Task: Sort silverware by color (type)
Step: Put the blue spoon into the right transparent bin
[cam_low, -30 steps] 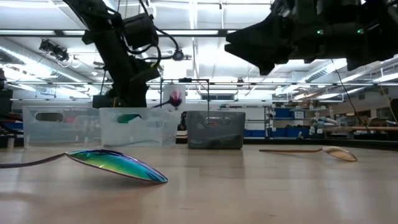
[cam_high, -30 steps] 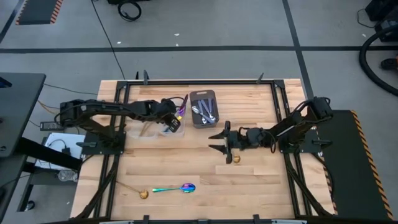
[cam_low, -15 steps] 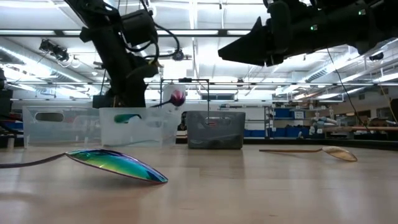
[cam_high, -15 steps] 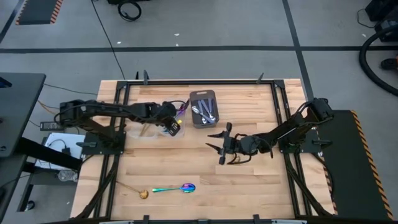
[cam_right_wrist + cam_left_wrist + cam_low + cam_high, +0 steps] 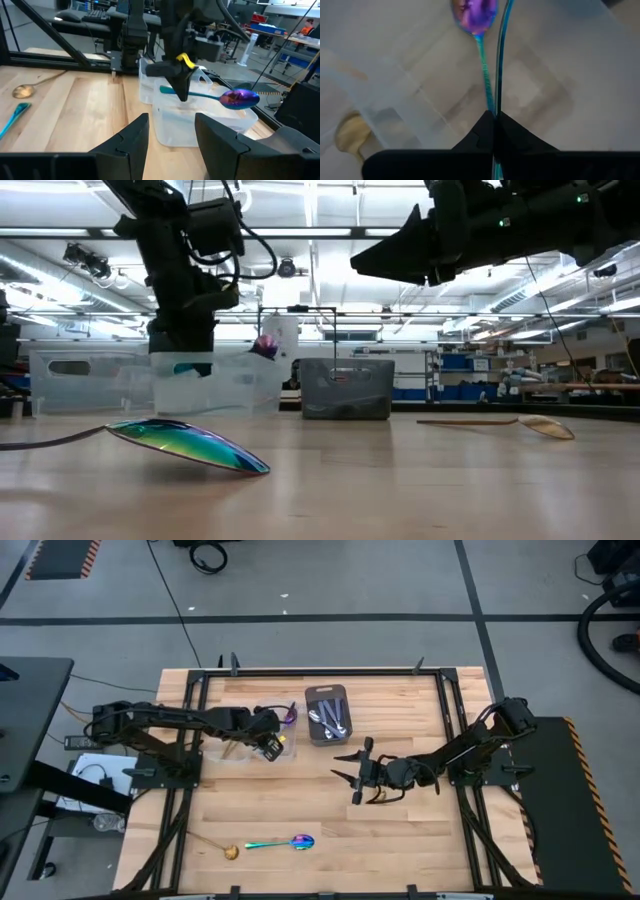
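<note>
My left gripper (image 5: 269, 746) is shut on a rainbow spoon (image 5: 240, 97) above the clear containers (image 5: 200, 122) at the table's far left. Its purple bowl (image 5: 290, 716) points toward the dark grey tray (image 5: 342, 692), where silver spoons (image 5: 331, 720) lie. My right gripper (image 5: 350, 769) hovers open and level at mid-table, fingers pointing left, holding nothing. A gold spoon (image 5: 545, 426) lies on the wood near it. Another rainbow spoon (image 5: 285, 842) and a gold spoon (image 5: 229, 851) lie flat near the front edge. My left gripper pinches the rainbow spoon's thin handle (image 5: 488, 100) between its two shut fingertips, close to the handle's free end. The fingers slant steeply down from above and cross the handle. The spoon juts out roughly level, bowl (image 5: 475, 12) away from the gripper, lifted clear above the container.
A black frame rail (image 5: 320, 671) borders the wooden table. Bare wood (image 5: 300, 790) lies between the containers and the front spoons. The room beyond shows shelves and benches.
My left gripper has carried the rainbow spoon a little toward the table's left and near edges, tipping steeper, and the spoon's bowl has sunk closer to the clear container. My right gripper has rolled and swung slightly toward the near edge, then kept still, staying open.
</note>
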Controlling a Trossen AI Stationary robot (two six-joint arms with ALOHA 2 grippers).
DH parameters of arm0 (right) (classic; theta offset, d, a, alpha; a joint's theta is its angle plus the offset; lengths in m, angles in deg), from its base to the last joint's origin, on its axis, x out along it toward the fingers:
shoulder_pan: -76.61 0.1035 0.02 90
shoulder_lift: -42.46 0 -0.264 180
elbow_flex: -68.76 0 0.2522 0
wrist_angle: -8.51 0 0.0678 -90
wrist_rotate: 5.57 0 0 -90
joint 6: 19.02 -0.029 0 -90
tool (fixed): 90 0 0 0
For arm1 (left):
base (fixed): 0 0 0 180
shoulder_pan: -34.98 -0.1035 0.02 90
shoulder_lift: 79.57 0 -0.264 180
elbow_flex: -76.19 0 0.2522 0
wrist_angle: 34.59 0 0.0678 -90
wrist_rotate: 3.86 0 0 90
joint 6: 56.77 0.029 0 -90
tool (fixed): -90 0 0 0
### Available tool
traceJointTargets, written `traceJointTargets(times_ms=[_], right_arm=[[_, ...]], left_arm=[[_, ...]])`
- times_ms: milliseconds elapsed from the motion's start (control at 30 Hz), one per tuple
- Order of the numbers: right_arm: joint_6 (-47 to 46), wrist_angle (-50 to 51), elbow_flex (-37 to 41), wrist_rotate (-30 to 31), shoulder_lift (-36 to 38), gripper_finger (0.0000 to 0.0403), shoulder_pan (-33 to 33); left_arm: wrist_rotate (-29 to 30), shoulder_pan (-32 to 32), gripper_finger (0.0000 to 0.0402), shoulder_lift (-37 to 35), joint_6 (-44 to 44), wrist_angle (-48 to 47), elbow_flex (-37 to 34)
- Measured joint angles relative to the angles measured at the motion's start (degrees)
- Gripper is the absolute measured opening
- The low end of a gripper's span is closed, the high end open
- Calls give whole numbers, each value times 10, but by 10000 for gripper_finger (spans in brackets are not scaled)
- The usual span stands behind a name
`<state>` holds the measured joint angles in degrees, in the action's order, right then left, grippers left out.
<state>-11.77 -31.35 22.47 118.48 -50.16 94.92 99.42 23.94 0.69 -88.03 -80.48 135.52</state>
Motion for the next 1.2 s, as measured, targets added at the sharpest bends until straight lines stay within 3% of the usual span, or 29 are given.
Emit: traceJointTargets(times_ms=[300, 633, 867, 1033, 1200], right_arm=[[0, -3, 0, -6, 0, 171, 1], [0, -3, 0, -6, 0, 171, 1], [-2, -3, 0, -6, 0, 171, 1], [5, -3, 0, -7, 0, 171, 11], [15, -7, 0, -22, 0, 171, 21]], left_arm=[[-27, -18, 20, 0, 17, 0, -1], [-30, -18, 98, -2, 26, 0, -1], [-25, -10, 131, -50, 85, 6, 18], [-23, 44, 132, -90, 176, 51, 22], [-26, 159, 132, -99, 302, 105, 23]])
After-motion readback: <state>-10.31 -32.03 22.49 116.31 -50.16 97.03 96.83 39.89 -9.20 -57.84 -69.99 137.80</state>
